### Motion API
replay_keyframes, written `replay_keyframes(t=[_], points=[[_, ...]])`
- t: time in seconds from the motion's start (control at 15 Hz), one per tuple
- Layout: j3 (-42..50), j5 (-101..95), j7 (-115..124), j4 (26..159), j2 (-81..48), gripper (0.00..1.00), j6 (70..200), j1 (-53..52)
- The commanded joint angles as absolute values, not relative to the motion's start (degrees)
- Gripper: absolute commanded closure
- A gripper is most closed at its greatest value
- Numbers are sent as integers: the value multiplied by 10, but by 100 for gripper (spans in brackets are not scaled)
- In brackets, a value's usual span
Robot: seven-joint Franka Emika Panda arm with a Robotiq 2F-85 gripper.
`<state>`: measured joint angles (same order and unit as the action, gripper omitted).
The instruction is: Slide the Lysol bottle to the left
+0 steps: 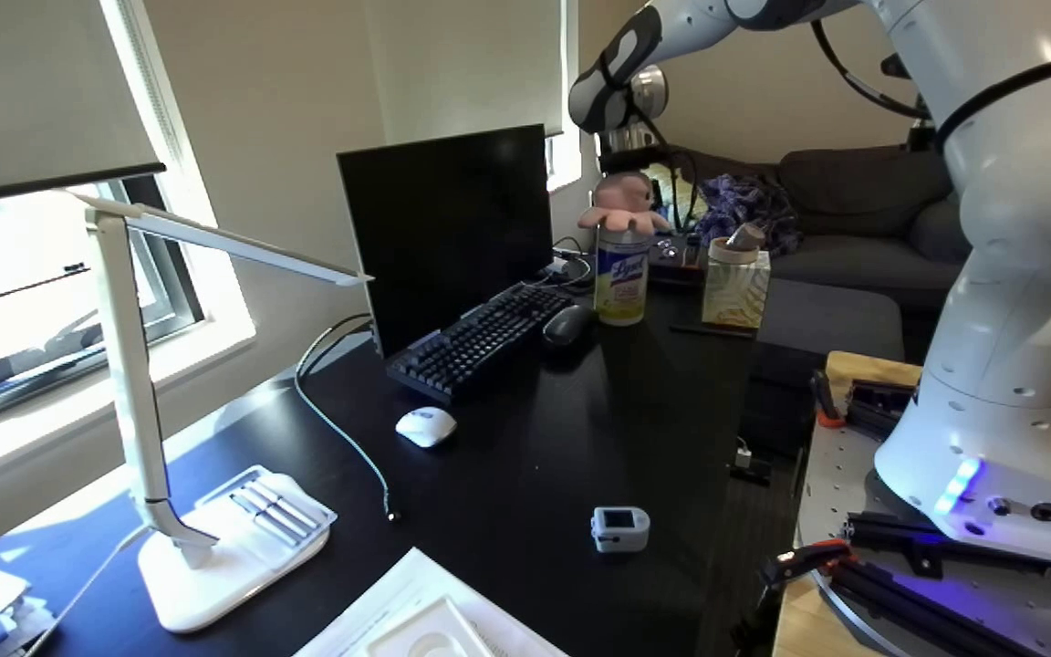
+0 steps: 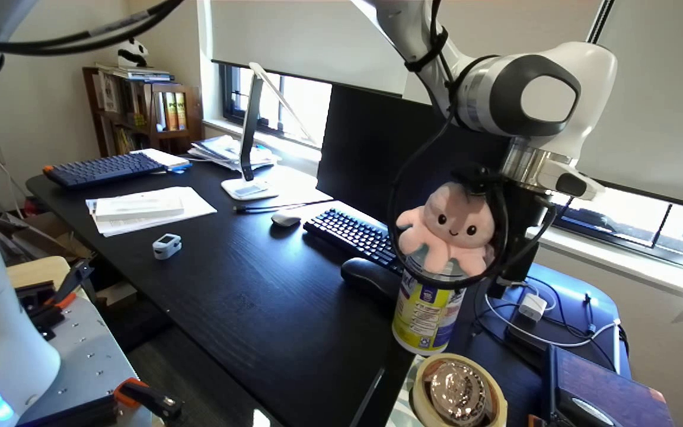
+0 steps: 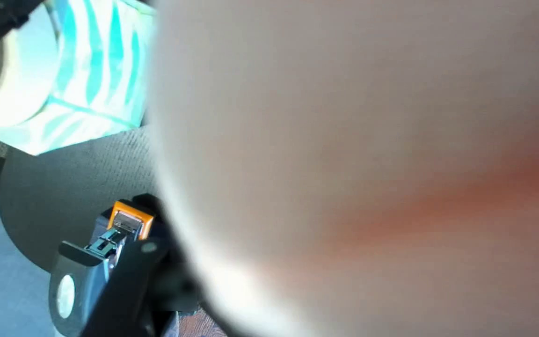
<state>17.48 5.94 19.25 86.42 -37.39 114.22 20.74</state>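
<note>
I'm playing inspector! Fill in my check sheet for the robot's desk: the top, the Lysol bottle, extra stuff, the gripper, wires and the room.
Surface: black desk, shiny in places.
Job's things: Lysol bottle, upright on the desk, with a pink toy octopus on top.
Clutter: keyboard, black mouse, white mouse, lamp; a patterned box near the bottle.
Grippers: one gripper close by the octopus, which partly hides it; can't tell if open or shut.
Cables: a black cable crosses in front of the octopus in an exterior view; a white cord lies on the desk.
Surroundings: sofa, bookcase, window.
</note>
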Motion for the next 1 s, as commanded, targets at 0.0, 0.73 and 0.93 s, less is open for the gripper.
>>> replay_keyframes(t=[0.0, 0.73, 0.93], points=[[179, 31, 161, 962, -302, 0, 1174, 195], [166, 7, 139, 1051, -264, 0, 1197, 172], [165, 1, 122, 1077, -244, 0, 1194, 163]])
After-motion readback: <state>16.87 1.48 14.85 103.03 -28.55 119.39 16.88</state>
